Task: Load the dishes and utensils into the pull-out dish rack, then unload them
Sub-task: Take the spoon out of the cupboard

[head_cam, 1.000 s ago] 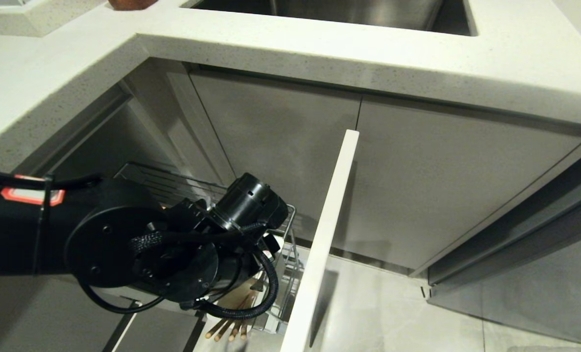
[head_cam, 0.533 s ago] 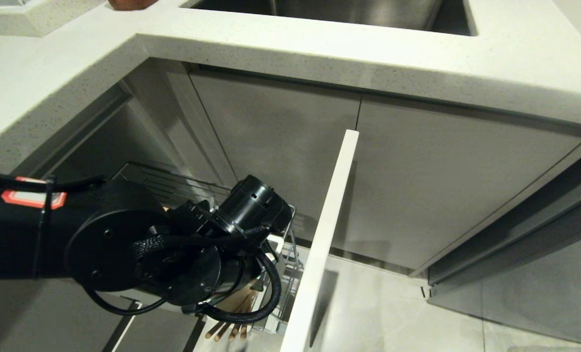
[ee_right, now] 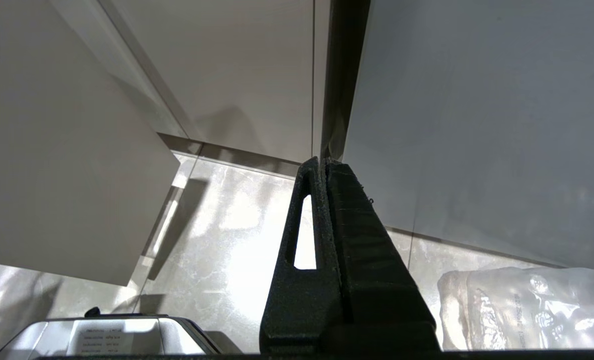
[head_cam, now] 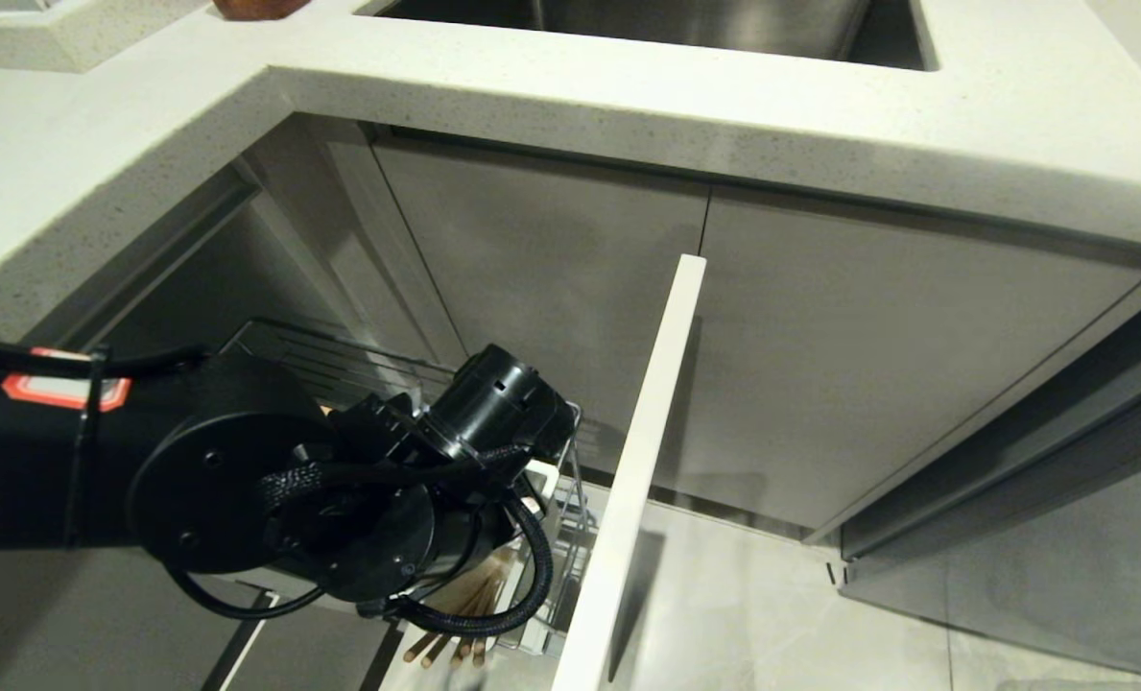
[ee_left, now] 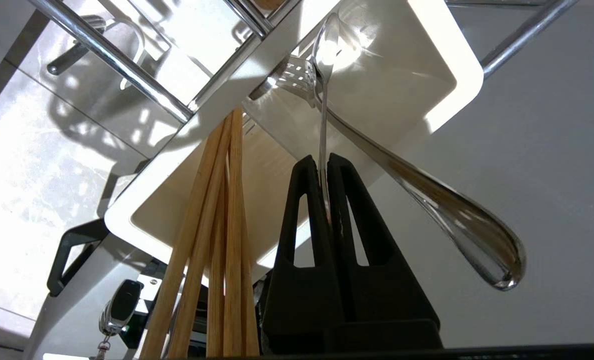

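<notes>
L gripper [ee_left: 325, 165], black w/ slotted fingers, was clamped on the slim handle of a shiny metal spoon [ee_left: 323, 65] standing in the white rectangular utensil caddy [ee_left: 441, 75] of the chrome wire pull-out dish rack [ee_left: 112, 55]. Spoon bowl sat down inside the caddy. A second metal utensil w/ rounded handle end [ee_left: 456, 215] leaned across the caddy just beside the gripper. Light-wood chopsticks [ee_left: 217, 240] stood in the same caddy, next to the fingers, apart from them. Head view: L arm [head_cam: 244, 480] reached down into the rack beside the pale grey cabinet front [head_cam: 637, 461]. R gripper [ee_right: 324, 167] hung pinched together, holding nothing, over grey floor tiles. No legible writing; a label on a metal object near the R gripper was too small to read.
</notes>
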Motion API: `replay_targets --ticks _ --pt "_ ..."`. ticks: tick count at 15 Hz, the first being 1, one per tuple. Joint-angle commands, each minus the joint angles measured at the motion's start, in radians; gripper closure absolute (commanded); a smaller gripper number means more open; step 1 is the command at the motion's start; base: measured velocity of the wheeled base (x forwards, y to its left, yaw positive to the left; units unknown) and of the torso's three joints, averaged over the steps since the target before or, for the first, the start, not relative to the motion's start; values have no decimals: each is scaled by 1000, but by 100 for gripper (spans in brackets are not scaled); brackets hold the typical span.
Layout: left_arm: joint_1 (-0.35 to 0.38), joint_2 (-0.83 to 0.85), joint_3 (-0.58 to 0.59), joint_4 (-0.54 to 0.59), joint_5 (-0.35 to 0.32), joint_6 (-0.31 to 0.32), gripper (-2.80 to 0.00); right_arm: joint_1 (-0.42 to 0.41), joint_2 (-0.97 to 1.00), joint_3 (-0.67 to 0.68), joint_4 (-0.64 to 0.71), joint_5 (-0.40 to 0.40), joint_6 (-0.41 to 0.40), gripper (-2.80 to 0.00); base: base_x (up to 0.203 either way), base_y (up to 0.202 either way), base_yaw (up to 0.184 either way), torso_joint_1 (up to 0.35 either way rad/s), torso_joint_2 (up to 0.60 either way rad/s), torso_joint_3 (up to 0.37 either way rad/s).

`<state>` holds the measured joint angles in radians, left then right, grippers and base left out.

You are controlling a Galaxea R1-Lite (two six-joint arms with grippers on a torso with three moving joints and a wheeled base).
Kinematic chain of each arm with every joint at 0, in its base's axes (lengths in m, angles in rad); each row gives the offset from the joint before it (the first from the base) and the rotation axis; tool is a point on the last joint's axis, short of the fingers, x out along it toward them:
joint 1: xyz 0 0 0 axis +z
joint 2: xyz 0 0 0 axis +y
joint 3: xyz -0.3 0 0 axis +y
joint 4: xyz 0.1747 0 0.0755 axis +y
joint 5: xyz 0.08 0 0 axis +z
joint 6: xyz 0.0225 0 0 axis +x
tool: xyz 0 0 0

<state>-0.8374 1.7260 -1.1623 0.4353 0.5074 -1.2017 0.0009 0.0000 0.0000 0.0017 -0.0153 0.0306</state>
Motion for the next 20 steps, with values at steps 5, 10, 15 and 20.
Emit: replay_targets --ticks 5,10,15,20 --pt "5 -9 -9 5 43 -7 0 0 1 2 0 0 0 0 0 0 0 0 0 0" --pt "0 -69 -56 7 173 54 0 -1 0 2 0 0 0 0 0 0 0 0 0 0" --pt "0 -98 -91 30 178 70 0 -1 0 3 0 0 0 0 0 0 0 0 0 0" --pt "-19 -112 -206 216 210 68 0 1 0 3 0 0 0 0 0 0 0 0 0 0"
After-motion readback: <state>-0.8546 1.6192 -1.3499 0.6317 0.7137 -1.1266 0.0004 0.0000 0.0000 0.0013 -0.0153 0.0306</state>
